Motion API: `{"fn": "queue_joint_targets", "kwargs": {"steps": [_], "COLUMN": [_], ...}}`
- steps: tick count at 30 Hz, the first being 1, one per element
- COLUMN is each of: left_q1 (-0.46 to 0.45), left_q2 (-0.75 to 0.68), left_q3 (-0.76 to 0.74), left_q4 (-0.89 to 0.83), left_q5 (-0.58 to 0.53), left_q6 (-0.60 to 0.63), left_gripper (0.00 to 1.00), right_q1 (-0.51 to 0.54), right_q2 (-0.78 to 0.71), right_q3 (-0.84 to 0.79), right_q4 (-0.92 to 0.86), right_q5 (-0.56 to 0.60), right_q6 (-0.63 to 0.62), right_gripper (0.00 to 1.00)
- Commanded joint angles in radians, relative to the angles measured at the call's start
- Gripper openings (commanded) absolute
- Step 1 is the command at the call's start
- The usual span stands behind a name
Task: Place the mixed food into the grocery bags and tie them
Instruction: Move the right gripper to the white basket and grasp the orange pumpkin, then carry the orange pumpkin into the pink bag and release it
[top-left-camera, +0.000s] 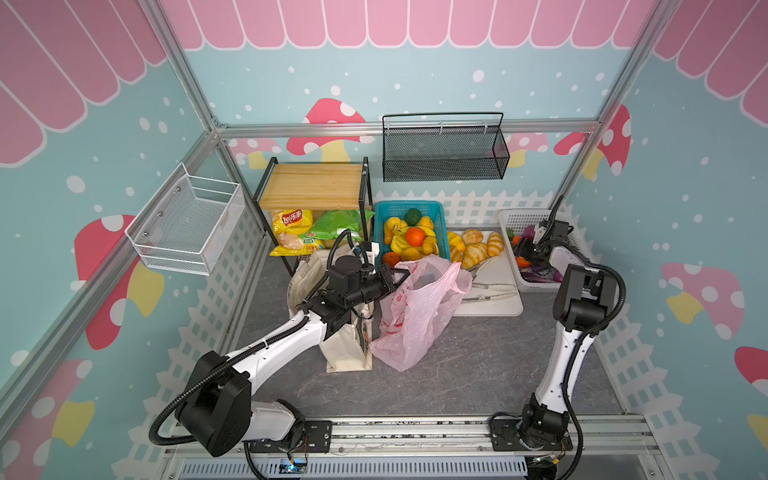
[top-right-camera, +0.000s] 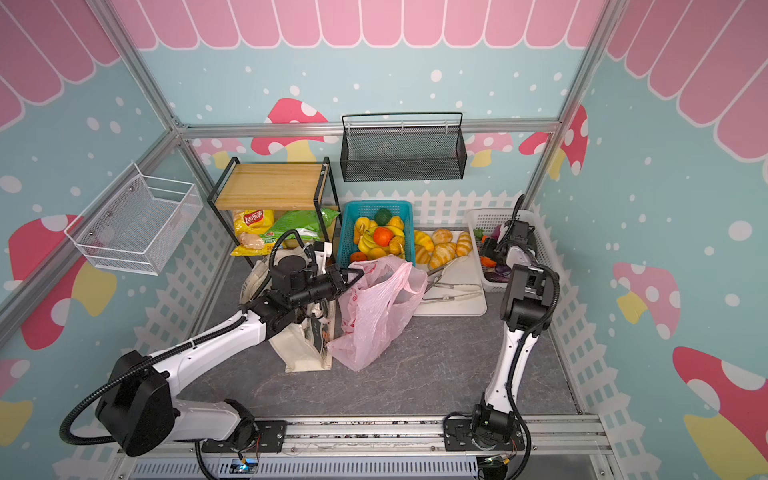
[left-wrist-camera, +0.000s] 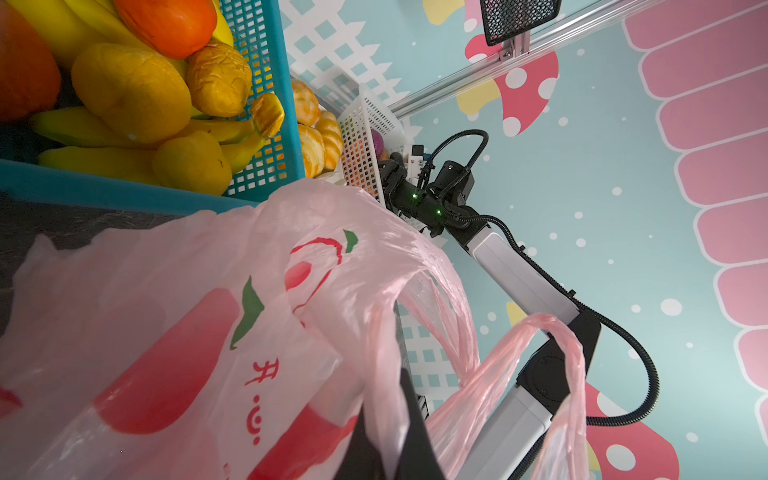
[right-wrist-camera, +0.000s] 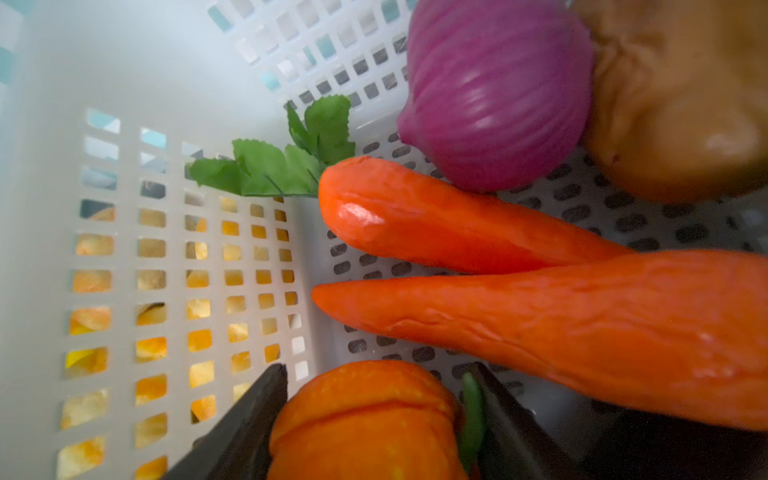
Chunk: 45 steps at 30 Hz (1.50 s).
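L gripper (top-left-camera: 400, 275) clamped on pink plastic bag (top-left-camera: 415, 320) rim. R gripper (right-wrist-camera: 378, 374) fingers flank toy pumpkin (right-wrist-camera: 361, 428), low in white basket (right-wrist-camera: 50, 124) — gripped or not, can't tell. Risk: round pumpkin squirts free, or one-sided hold lets bag mouth sag. Basket also holds carrots (right-wrist-camera: 457, 224), purple onion (right-wrist-camera: 494, 91) — bag contents unclear.

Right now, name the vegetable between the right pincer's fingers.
The pumpkin, round and ribbed: only it sits inside the right pincer; both carrots and the purple onion lie beyond.
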<state>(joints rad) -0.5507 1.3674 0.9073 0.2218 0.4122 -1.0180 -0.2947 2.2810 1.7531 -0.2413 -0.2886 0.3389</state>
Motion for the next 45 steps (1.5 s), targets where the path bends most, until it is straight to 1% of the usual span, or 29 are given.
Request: {"fn": "queue_joint_targets", "kwargs": {"steps": [1, 3, 6, 11, 12, 13, 17, 21, 24, 28, 29, 31, 33, 34, 36, 38, 41, 43, 45], "left_q1": [0.012, 0.011, 0.013, 0.016, 0.017, 0.018, 0.018, 0.022, 0.022, 0.022, 0.021, 0.023, 0.021, 0.021, 0.021, 0.019, 0.014, 0.009, 0.007], "left_q2": [0.013, 0.017, 0.018, 0.013, 0.013, 0.014, 0.015, 0.014, 0.013, 0.017, 0.018, 0.021, 0.024, 0.026, 0.028, 0.026, 0.025, 0.027, 0.031], "left_q3": [-0.011, -0.011, -0.011, -0.015, -0.015, -0.015, -0.017, -0.018, -0.016, -0.01, -0.01, -0.009, -0.006, -0.005, -0.003, -0.003, 0.0, 0.008, 0.011], "left_q4": [0.013, 0.014, 0.02, 0.023, 0.024, 0.024, 0.029, 0.031, 0.03, 0.03, 0.032, 0.035, 0.036, 0.036, 0.034, 0.03, 0.024, 0.015, 0.012], "left_q5": [0.001, 0.005, 0.007, 0.006, 0.007, 0.007, 0.011, 0.017, 0.021, 0.024, 0.026, 0.027, 0.032, 0.034, 0.037, 0.041, 0.046, 0.055, 0.065], "left_q6": [-0.01, -0.011, -0.013, -0.012, -0.013, -0.014, -0.016, -0.019, -0.015, -0.016, -0.014, -0.014, -0.014, -0.014, -0.014, -0.012, -0.002, 0.004, 0.007], "left_gripper": [0.0, 0.0, 0.0, 0.0, 0.0, 0.0, 0.0, 0.0, 0.0, 0.0, 0.0, 0.0, 0.0, 0.0, 0.0, 0.0, 0.0, 0.0, 0.0], "right_q1": [-0.006, -0.006, -0.006, -0.006, -0.005, -0.002, 0.03, 0.103, 0.15, 0.234, 0.26, 0.333, 0.407, 0.45, 0.532, 0.591, 0.651, 0.683, 0.71], "right_q2": [-0.034, -0.074, -0.154, -0.334, -0.373, -0.446, -0.695, -0.955, -1.139, -1.328, -1.362, -1.418, -1.435, -1.428, -1.386, -1.317, -1.208, -1.143, -1.086], "right_q3": [0.017, 0.013, -0.022, -0.185, -0.234, -0.296, -0.605, -0.884, -1.042, -1.169, -1.196, -1.258, -1.297, -1.308, -1.306, -1.277, -1.22, -1.2, -1.188], "right_q4": [-0.029, -0.028, -0.006, 0.099, 0.116, 0.149, 0.311, 0.338, 0.281, 0.18, 0.181, 0.236, 0.332, 0.39, 0.476, 0.54, 0.66, 0.766, 0.871], "right_q5": [-0.012, -0.012, -0.017, -0.049, -0.063, -0.084, -0.153, -0.183, -0.173, -0.208, -0.225, -0.272, -0.293, -0.285, -0.243, -0.213, -0.177, -0.134, -0.066], "right_q6": [-0.018, -0.017, -0.006, 0.04, 0.051, 0.069, 0.147, 0.162, 0.135, 0.082, 0.083, 0.12, 0.175, 0.196, 0.218, 0.225, 0.258, 0.31, 0.375], "right_gripper": [0.59, 0.54, 0.5, 0.47, 0.46, 0.46, 0.44, 0.46, 0.46, 0.46, 0.46, 0.46, 0.46, 0.46, 0.46, 0.46, 0.45, 0.45, 0.45]}}
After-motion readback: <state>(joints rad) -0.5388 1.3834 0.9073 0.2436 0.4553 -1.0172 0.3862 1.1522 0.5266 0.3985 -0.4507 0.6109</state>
